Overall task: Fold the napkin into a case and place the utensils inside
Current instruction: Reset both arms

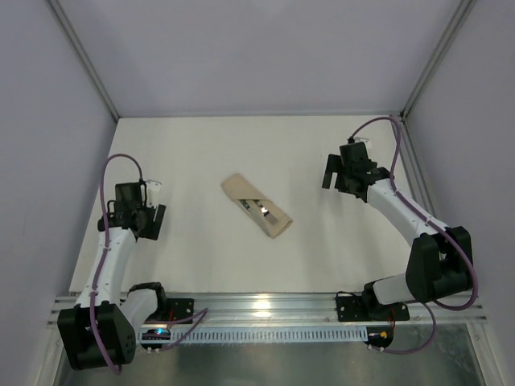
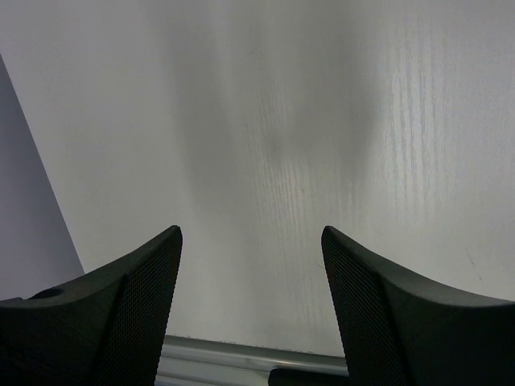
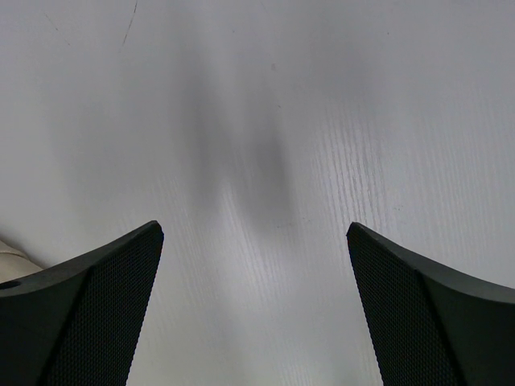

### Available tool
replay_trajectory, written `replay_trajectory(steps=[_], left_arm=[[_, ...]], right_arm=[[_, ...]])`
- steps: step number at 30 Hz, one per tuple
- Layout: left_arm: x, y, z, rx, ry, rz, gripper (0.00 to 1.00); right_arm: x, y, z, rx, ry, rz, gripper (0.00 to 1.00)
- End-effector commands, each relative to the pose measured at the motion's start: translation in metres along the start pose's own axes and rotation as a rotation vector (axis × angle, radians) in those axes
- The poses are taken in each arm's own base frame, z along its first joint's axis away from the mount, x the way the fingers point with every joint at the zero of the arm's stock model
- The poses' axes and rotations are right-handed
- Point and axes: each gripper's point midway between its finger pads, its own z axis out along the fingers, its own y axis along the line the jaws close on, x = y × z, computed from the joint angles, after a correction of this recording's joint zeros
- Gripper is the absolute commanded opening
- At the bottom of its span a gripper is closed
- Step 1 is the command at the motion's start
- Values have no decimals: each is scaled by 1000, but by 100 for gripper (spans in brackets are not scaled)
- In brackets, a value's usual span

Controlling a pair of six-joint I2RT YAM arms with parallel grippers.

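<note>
The napkin lies folded into a narrow beige case [image 1: 256, 205], set diagonally in the middle of the white table. The utensils [image 1: 259, 208] sit inside it, only a dark handle and a glint of silver showing at the pocket's opening. My left gripper [image 1: 138, 215] hovers over the table's left side, well apart from the case, open with nothing between its fingers [image 2: 251, 229]. My right gripper [image 1: 342, 181] is to the right of the case, also open and empty [image 3: 254, 224]. A sliver of beige cloth [image 3: 10, 251] shows at the left edge of the right wrist view.
An aluminium rail [image 1: 265, 305] runs along the table's near edge and also shows low in the left wrist view [image 2: 241, 354]. Grey enclosure walls [image 1: 48, 161] and slanted frame posts [image 1: 84, 60] bound the table at the left, back and right.
</note>
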Motion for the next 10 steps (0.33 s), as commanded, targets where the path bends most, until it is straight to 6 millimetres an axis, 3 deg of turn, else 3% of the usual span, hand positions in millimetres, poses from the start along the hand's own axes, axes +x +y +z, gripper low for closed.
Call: replay_trajectory(steps=[1,10], left_arm=[[3,-4,-3,14,-15,-25,73],[3,-5,-6,22,-23,-24,73]], right_arm=[[-19,2,-11,-24,-88,23,99],[-21,0,-16,-33,-122,31,99]])
